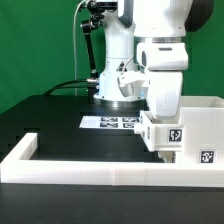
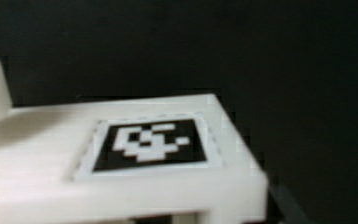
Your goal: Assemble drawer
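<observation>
The matte white drawer case (image 1: pixel 200 130) is sitting upright directly below and beside the claw (image 1: pixel 160 112), showing black-and-white square tags on its faces, one tagged top surface (image 2: pixel 149 143) lying just under the claw.

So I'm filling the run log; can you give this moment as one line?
stage: drawer assembly | end effector: low over matte white plastic tagged drawer part | jaws: hidden | large white open-faced case: adjacent, exterior view's right | marker board: behind
</observation>
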`<state>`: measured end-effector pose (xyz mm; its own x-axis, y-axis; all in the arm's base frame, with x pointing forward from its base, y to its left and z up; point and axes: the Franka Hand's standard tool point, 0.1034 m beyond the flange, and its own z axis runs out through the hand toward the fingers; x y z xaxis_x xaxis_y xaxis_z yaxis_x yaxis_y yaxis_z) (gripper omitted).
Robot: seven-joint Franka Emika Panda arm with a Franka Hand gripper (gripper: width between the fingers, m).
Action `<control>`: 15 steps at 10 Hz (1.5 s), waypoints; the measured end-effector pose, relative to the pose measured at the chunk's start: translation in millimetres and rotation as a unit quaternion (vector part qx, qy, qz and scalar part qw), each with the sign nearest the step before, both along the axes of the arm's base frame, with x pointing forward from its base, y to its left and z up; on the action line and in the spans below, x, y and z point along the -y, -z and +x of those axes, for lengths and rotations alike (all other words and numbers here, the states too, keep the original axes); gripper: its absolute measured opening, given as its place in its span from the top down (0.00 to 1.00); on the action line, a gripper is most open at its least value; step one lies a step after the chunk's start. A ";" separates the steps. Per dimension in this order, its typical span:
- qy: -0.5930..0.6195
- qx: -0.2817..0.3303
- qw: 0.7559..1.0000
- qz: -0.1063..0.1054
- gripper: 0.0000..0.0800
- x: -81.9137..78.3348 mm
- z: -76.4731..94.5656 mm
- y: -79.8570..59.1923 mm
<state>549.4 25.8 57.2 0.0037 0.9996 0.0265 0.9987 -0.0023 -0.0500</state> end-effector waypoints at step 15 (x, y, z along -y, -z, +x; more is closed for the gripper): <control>0.018 0.018 1.000 -0.018 0.19 51.3 20.4 -57.9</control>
<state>569.7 -25.5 115.1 0.0386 0.9992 -0.0092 0.9992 -0.0387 -0.0139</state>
